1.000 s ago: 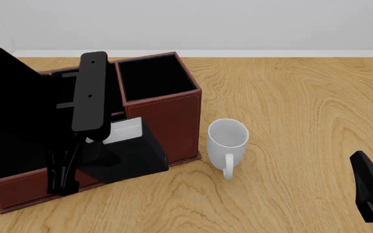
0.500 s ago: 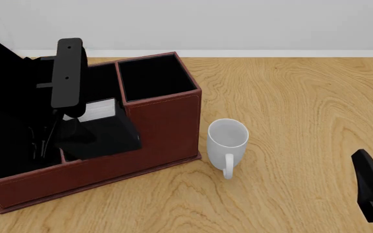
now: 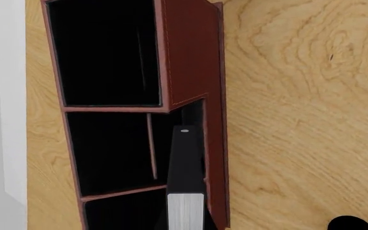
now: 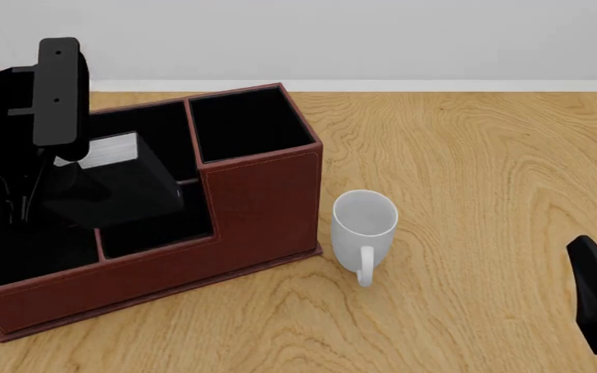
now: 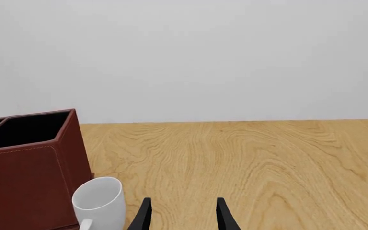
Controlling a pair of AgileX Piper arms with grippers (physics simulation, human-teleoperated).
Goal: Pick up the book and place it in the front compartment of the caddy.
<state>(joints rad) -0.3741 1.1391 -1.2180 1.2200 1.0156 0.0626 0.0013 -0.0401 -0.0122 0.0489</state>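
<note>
The left tool (image 4: 29, 198) holds the book (image 4: 112, 183) above the caddy (image 4: 262, 206); I judge it pinches the book, though its fingers are lost in the black interior and cannot be made out. The book is tilted, its pale page edges facing up and back, and its lower end is still above the rim over the middle column. In the left wrist view the book (image 3: 185, 182) runs lengthways away from the camera, close along the caddy's stepped-down wall. Which cell sits beneath it is the deciding relation, and I cannot tell for certain: the front compartment (image 4: 153, 225) looks to lie just nearer the camera than the book's low end. Lowering it likely needs the long axis brought upright and lined up inside the thin partition. The right tool (image 5: 182, 213) hangs spread and empty over the desk (image 4: 465, 171), well apart, to the right of the white mug (image 4: 365, 225). The left arm alone serves here.
</note>
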